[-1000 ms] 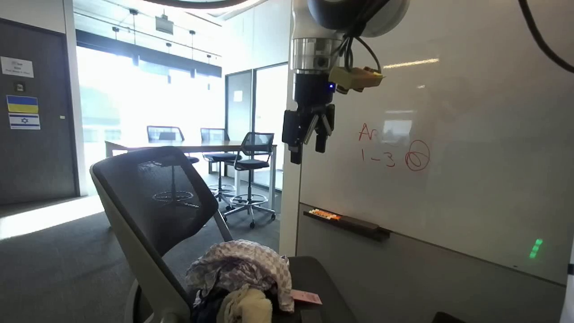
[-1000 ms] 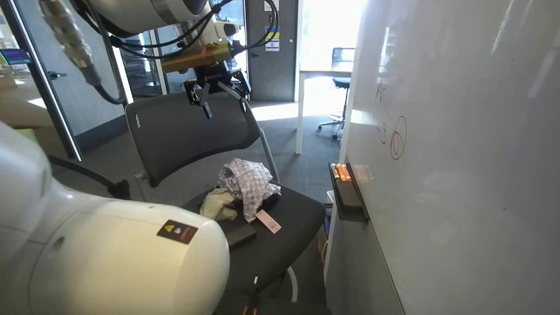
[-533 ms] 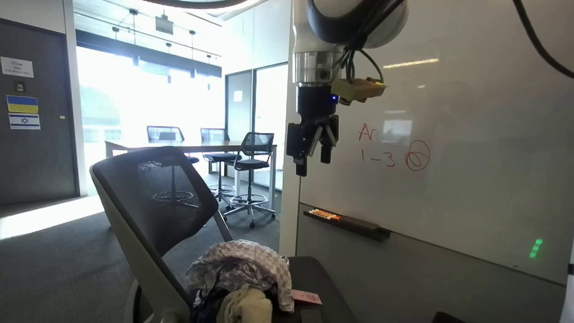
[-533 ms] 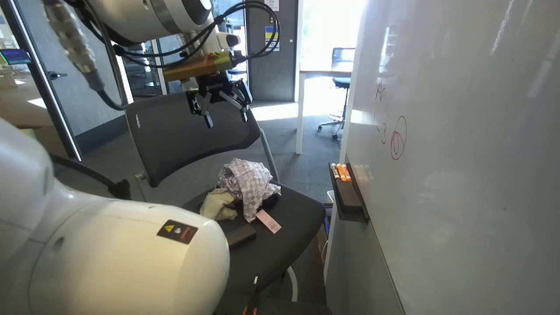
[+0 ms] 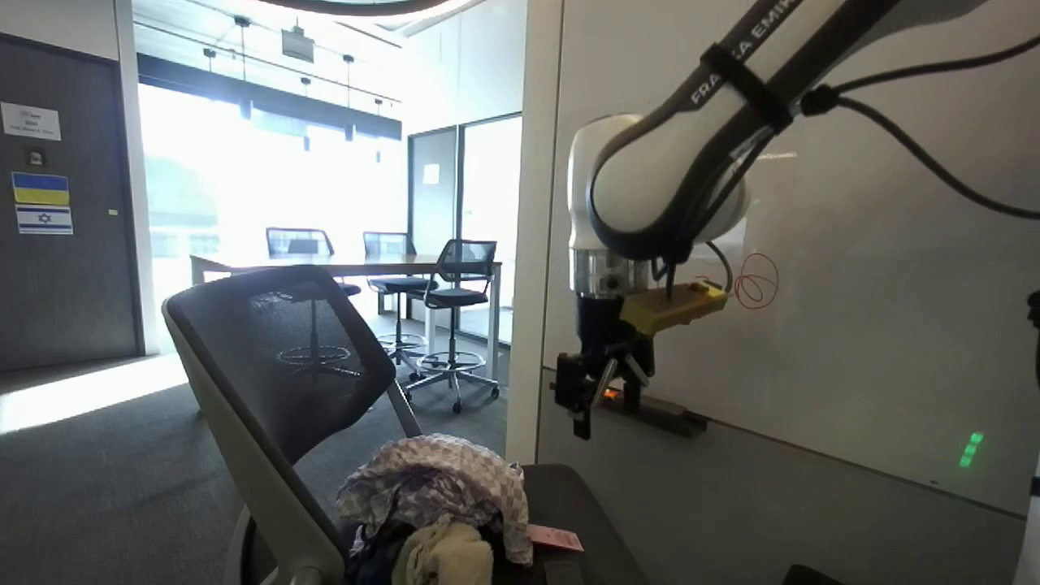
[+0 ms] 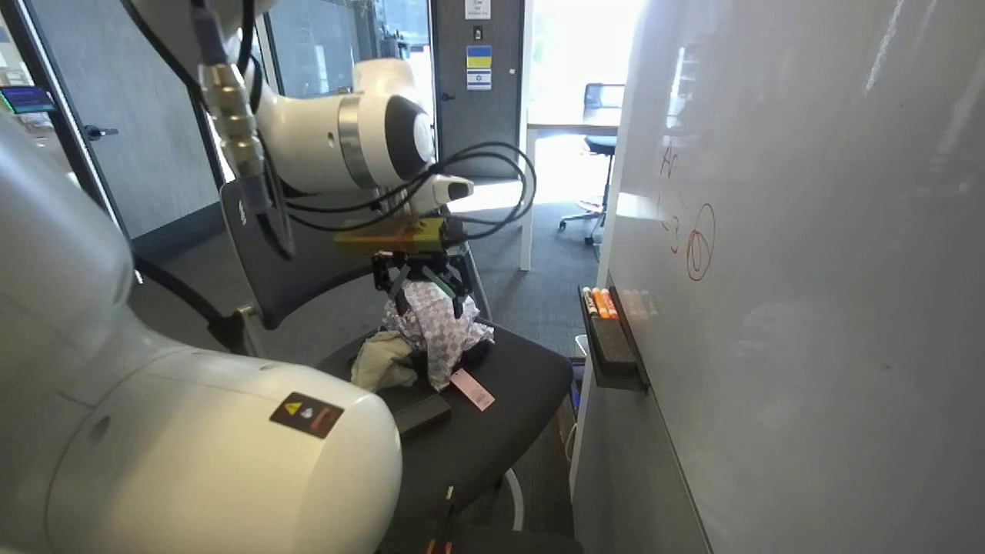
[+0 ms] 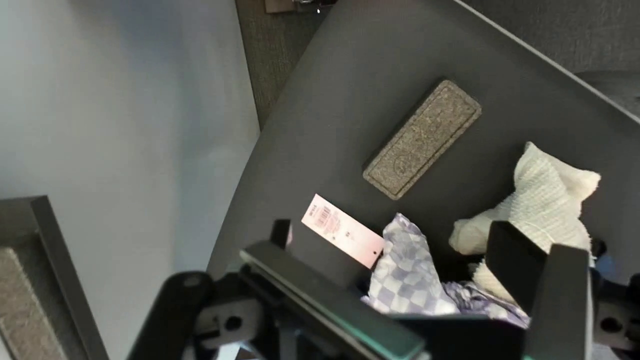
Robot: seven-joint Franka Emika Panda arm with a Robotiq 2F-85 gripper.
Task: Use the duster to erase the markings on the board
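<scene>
The duster (image 7: 422, 140) is a dark grey felt block lying flat on the chair seat; it also shows in an exterior view (image 6: 422, 415). My gripper (image 7: 394, 237) is open and empty above the cloths beside the duster, pointing down. It shows in both exterior views (image 5: 607, 413) (image 6: 429, 308). The board (image 6: 808, 323) is the large glossy white panel, also in an exterior view (image 5: 861, 357). The red markings (image 6: 699, 245) are letters, digits and a looped circle. In an exterior view my arm hides most of them, leaving the circle (image 5: 756, 281) visible.
On the dark chair seat (image 6: 508, 431) lie a checkered cloth (image 7: 407, 275), a cream cloth (image 7: 545, 200) and a pink tag (image 7: 344, 231). The board's ledge (image 6: 622, 381) holds orange and white markers (image 6: 602, 302) and another dark block (image 6: 613, 342). The chair backrest (image 5: 280, 357) rises behind.
My arm and gripper have moved well down, from above the chair to just over the cloths on the seat, and slightly to the right in both exterior views. The gripper has stayed open.
</scene>
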